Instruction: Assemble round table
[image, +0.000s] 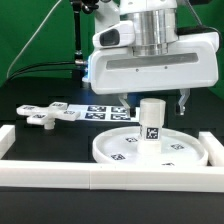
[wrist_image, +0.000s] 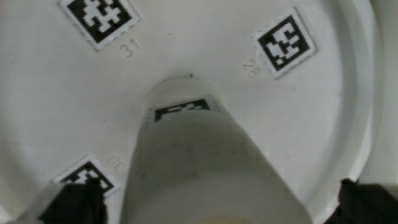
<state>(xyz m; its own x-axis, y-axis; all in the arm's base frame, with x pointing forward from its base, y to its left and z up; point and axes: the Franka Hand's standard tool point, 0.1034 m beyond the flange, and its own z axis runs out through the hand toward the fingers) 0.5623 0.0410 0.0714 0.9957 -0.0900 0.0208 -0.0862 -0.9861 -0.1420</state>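
Observation:
The large round disc (image: 120, 150) lies flat on the black table near the front rail. The short cylindrical post (image: 151, 125) stands upright on the disc's middle, with a tag on its side. My gripper (image: 152, 100) hangs straight over the post, open, with one finger on each side of the post's top and a gap to it on both sides. In the wrist view the post (wrist_image: 205, 150) rises from the disc (wrist_image: 196, 40) between my dark fingertips (wrist_image: 71, 205); my gripper (wrist_image: 219, 208) holds nothing. The cross-shaped foot (image: 50, 115) lies on the table at the exterior view's left.
The marker board (image: 100, 111) lies flat behind the disc. White border rails run along the front (image: 100, 176), the left (image: 14, 140) and the right (image: 214, 150). Black cables hang at the back left.

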